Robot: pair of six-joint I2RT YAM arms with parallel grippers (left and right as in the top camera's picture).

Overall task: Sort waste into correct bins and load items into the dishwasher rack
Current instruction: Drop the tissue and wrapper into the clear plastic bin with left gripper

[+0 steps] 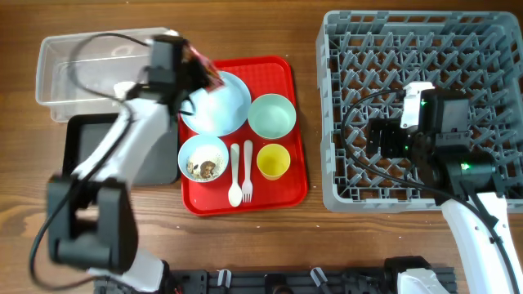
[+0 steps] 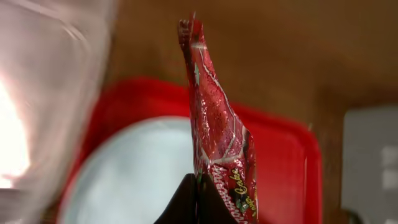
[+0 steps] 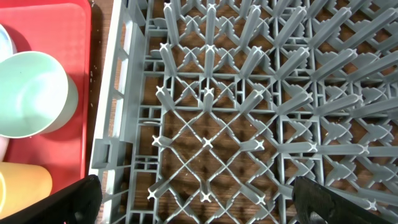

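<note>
Robot lab bench: wooden table [image 1: 343,245], dishwasher rack [image 1: 384,49], red serving tray [image 1: 294,188].

Overhead is evenly lit from above; soft shadows are thrown on the desk [image 1: 270,245]. Left wrist view is dimmer: clear tub [image 2: 37,74] blown out by glare at left edge, plate [image 2: 137,174] and red tray [image 2: 280,162] defocused, only snack wrapper [image 2: 217,137] in focus. Right wrist view is bright, dishwasher rack [image 3: 118,93] rendered crisp.

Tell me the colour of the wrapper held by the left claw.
The wrapper is glossy red with pale print, clearest in the left wrist view.
</note>
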